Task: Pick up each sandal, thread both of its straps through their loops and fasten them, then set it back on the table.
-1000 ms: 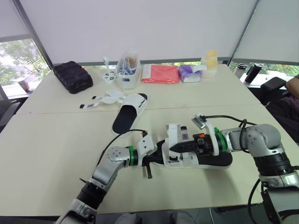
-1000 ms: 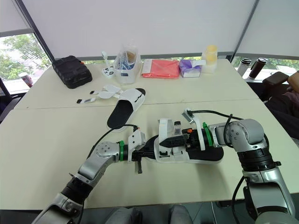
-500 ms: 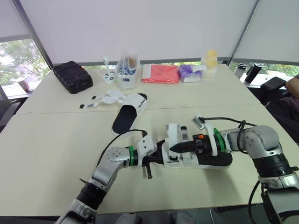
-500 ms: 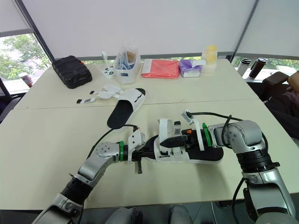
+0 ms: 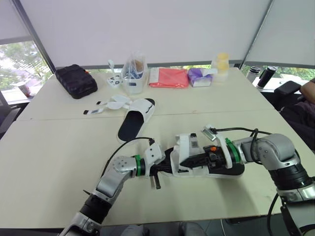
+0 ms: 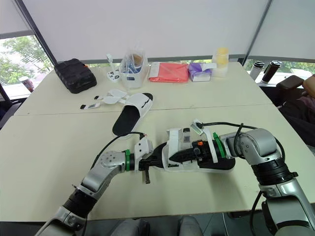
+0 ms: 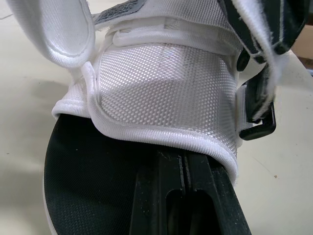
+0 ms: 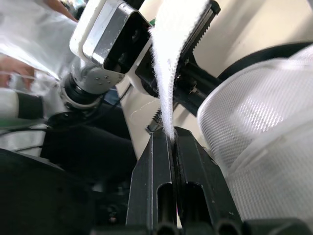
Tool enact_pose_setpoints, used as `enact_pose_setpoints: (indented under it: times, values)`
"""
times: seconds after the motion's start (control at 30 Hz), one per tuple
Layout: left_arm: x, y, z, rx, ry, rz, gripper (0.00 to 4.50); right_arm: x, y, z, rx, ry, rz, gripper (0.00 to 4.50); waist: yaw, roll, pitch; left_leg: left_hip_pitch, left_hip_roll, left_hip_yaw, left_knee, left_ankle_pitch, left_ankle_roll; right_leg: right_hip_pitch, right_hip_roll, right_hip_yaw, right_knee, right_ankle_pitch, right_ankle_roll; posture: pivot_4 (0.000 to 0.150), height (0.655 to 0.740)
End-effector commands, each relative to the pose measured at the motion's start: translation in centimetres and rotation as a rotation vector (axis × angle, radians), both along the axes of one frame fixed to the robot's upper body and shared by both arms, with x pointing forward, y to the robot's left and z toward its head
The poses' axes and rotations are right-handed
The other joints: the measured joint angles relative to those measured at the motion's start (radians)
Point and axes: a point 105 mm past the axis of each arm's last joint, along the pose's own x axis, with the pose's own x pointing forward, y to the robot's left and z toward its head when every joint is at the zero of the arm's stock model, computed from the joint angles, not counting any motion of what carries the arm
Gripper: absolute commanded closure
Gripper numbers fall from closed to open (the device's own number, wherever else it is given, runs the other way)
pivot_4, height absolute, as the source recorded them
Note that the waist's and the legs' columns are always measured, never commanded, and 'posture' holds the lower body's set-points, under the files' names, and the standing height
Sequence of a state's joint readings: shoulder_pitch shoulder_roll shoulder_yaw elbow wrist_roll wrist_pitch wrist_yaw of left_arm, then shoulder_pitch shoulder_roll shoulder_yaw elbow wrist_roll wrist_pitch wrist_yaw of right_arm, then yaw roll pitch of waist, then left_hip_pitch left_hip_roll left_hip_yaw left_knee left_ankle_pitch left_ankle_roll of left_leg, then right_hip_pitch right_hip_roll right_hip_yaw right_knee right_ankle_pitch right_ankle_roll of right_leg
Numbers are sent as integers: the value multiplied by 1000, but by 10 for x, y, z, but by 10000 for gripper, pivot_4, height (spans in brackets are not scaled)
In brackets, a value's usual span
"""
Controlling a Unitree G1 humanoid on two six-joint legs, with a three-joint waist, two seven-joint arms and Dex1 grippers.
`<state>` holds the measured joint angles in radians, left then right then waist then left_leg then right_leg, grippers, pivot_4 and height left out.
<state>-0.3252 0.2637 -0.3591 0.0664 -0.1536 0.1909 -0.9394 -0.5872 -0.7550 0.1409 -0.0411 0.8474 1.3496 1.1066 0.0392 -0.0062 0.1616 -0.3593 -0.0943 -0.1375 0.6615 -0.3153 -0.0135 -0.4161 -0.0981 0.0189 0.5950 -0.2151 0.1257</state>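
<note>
2 sandals (right gripper: 1 strap)

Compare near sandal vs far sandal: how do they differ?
Near sandal is worked by both hands: left hand under its upper, right hand pinching its strap; far sandal lies untouched. Near sandal's upper wraps over the footbed; far sandal's straps splay flat on the table. Both white with black footbeds.

Both head eyes look forward and down over the bench, sharing nearly the same scene. Each wrist camera sits very close to the near sandal, looking along its own fingers at the white upper.
</note>
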Motion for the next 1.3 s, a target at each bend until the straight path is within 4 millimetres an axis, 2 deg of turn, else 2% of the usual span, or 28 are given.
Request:
enact_pose_setpoints:
  times: [0.03,0.2,0.5,0.77,0.93,1.13,1.3]
  values:
    - [-9,9,-29,79,106,20,45000,-4,2,4,9,0,11,44603,0,0,0,-1,0,0,0,0,0,-1,0,0,0,0,0,1500,7400]
    - [-15,9,-30,79,118,19,45000,-4,2,0,-6,-2,-3,44603,1,0,0,-8,0,0,0,0,0,-9,0,0,0,0,0,1500,7400]
    - [-22,9,-32,69,145,26,45000,-5,-10,-26,-201,-151,19,44603,2,0,-1,-11,0,0,0,0,0,-11,0,0,0,0,-1,1500,7400]
    - [-24,9,-33,65,160,26,45000,-21,-3,-15,-165,-261,132,44603,3,0,-2,-11,-1,0,0,0,1,-11,0,0,0,0,-1,1500,7400]
    - [-24,9,-33,65,162,29,45000,-25,3,-9,-144,-305,159,44603,2,0,-2,-11,-1,0,0,0,1,-11,-1,0,0,0,-1,1500,7400]
    - [-22,8,-33,67,160,24,45000,-24,2,-17,-265,-427,274,44603,1,1,-2,-11,0,0,0,0,1,-11,0,0,0,0,-1,1500,7400]
    - [-21,8,-33,62,161,24,45000,-13,-7,-15,-338,-479,351,44603,1,0,-2,-10,0,0,0,0,1,-10,0,-1,0,0,0,1500,7400]
